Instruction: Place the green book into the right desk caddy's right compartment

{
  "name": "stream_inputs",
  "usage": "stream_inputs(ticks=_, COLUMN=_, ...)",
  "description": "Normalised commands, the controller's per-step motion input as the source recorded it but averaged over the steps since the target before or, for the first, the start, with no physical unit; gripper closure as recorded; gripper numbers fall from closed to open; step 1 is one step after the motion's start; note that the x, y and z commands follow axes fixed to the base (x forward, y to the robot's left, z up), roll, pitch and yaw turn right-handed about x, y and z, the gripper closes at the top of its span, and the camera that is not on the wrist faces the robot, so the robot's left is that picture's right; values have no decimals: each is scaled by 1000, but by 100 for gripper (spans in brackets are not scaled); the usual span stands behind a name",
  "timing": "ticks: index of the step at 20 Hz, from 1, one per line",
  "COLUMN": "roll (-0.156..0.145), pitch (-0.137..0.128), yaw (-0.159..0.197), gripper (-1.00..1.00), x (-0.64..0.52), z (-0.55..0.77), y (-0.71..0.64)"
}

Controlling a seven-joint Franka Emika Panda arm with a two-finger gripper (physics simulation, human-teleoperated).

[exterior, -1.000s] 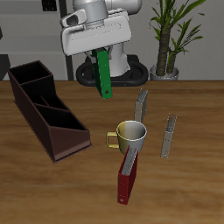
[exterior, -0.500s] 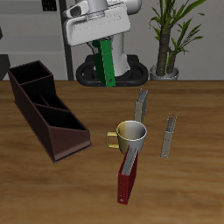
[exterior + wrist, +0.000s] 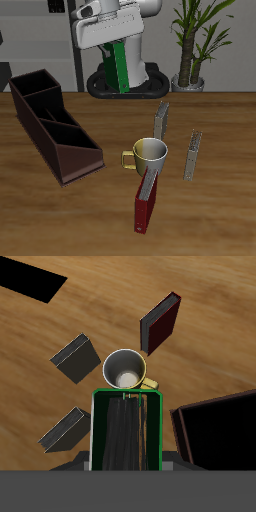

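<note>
My gripper [image 3: 117, 45] is shut on the green book [image 3: 122, 66] and holds it high above the back of the table, hanging nearly upright. In the wrist view the green book [image 3: 125, 434] fills the space between my fingers, with the gripper [image 3: 125, 402] clamped on it. The right desk caddy [image 3: 52, 125], a long dark-brown box with four sections, lies on the table well below and to the side of the book. Its dark wall also shows in the wrist view [image 3: 222, 434]. All its sections look empty.
A mug [image 3: 150, 153] with a yellow handle stands mid-table, just beyond the held green book in the wrist view [image 3: 125, 368]. A dark red book [image 3: 145, 203] leans near the front edge. Two grey books [image 3: 162, 118] [image 3: 194, 155] stand beside the mug. A potted plant [image 3: 190, 50] is at the back.
The gripper has lifted the green book higher and a little sideways over the table's back, and the book has swung closer to upright. Nothing on the table moved.
</note>
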Motion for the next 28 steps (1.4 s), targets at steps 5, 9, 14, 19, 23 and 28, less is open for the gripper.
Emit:
stream_inputs(ticks=5, roll=-31, pitch=13, yaw=73, gripper=100, x=-373, z=-144, y=-131)
stream_inputs(ticks=9, roll=-37, pitch=-33, yaw=68, gripper=100, x=-439, z=35, y=-144)
stream_inputs(ticks=14, roll=-28, pitch=-26, yaw=29, gripper=100, x=-330, z=77, y=-219)
stream_inputs(ticks=19, roll=-42, pitch=-21, yaw=12, gripper=100, x=-275, z=35, y=-276)
stream_inputs(ticks=23, roll=-53, pitch=-27, yaw=15, gripper=100, x=-320, z=59, y=-232)
stream_inputs(ticks=28, roll=-24, pitch=-30, yaw=23, gripper=100, x=-300, z=9, y=-91)
